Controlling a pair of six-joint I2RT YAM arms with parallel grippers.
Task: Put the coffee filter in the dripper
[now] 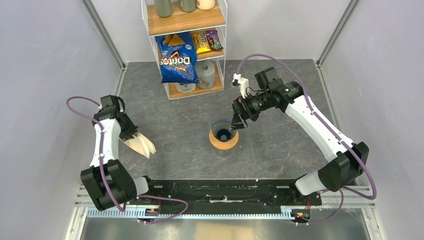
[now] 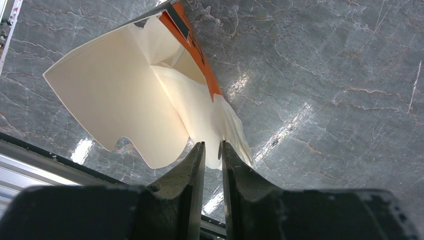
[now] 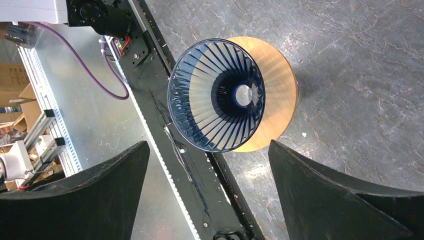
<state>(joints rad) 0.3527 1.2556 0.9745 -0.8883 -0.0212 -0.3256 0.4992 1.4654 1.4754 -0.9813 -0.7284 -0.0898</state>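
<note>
Left pincer (image 2: 213,150): jaws nearly together, nipping the edge of the thin white paper coffee filter (image 2: 227,127), a crinkled fan-shaped sheet. Just beside it are the open cream cardboard flap of the filter box (image 2: 115,100) and an orange strip (image 2: 192,50), possibly packaging. Cannot tell whether a second sheet is caught in the nip too; the filter is clear of the surface. All this is at the left of the grey marbled table (image 1: 280,145), well apart from the target.

Dark blue see-through ribbed cone dripper (image 3: 195,112): upright on the flat round wooden ring (image 3: 280,90) mid-table, mouth up, nothing in it.

Right pincer (image 3: 208,147): jaws as wide as they go, holding nothing, poised just beside the dripper, not touching in its own view.

Judgement: the step in hand is freeing one sheet and carrying it across.
- Lift slowly, so the box falls away and a single sheet comes.
- The hold is at the edge and the paper will flop, so travel gently.
- Arrive point-down over the mouth, lower until the paper meets the ribs, then let go.
- The right pincer could steady the rim, since the dripper looks light enough to tip off its ring.
</note>
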